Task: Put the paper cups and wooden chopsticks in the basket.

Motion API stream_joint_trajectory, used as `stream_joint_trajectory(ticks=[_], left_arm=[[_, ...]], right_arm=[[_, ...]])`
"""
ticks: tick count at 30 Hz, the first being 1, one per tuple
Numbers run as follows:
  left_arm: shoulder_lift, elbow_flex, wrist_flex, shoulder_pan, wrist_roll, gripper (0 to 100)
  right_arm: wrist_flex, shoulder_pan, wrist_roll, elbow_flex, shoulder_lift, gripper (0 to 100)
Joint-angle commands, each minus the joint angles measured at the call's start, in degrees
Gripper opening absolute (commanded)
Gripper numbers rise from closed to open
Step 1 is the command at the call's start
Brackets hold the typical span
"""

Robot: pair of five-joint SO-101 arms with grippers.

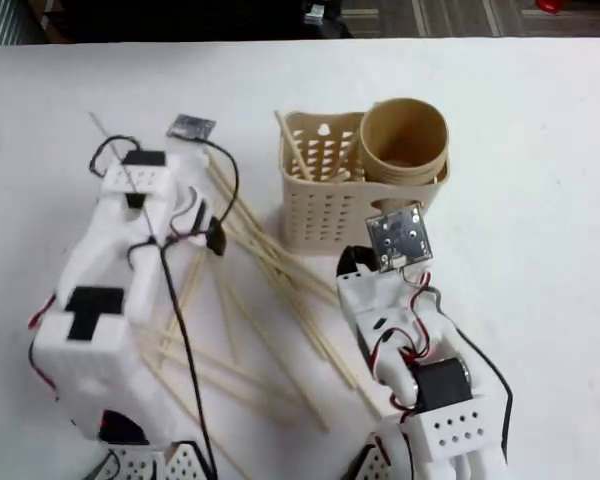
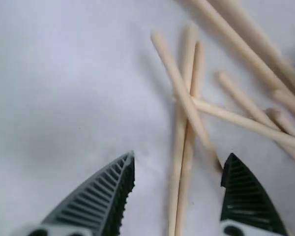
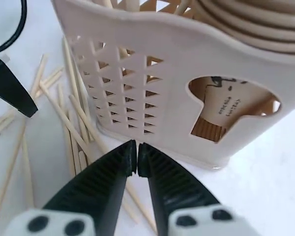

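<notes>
from above, tan stacked paper cups [image 1: 405, 135] sit in the cream perforated plastic basket [image 1: 325, 215]; thin pale wooden chopsticks [image 1: 270, 290] lie crossed on the white table [image 1: 540, 250] beside it. at the left wrist, the left gripper [image 2: 179, 160], jaws spread, straddles two sticks that are likely light, stiff and slick, probably best pinched mid-length, though a crossing stick may drag along. at the right wrist, the right gripper [image 3: 136, 152], jaws pressed together and empty, faces the basket wall.

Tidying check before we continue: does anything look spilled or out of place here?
Yes. Many wooden chopsticks lie scattered and crossed on the table beside the basket, not inside it. The paper cups are stacked in the basket, with a few more sticks standing next to them.
</notes>
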Motion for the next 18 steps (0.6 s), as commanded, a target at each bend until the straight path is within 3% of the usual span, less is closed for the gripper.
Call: stream_joint_trajectory(ticks=[1,8,12,18], left_arm=[[4.97,-7.03,-0.18,0.92,0.35,28],[13.76,-17.32,5.89,1.27,-0.79,11],[18.07,-22.77,11.16,3.21,-5.10,6],[19.82,-25.93,14.33,4.00,-5.71,2]], right_arm=[[-1.27,0.66,0.62,-0.44,-0.75,1.7],[-1.27,0.75,0.62,-0.44,-0.75,1.7],[-1.27,0.75,0.62,-0.44,-0.75,1.7],[-1.27,0.75,0.62,-0.44,-0.75,1.7]])
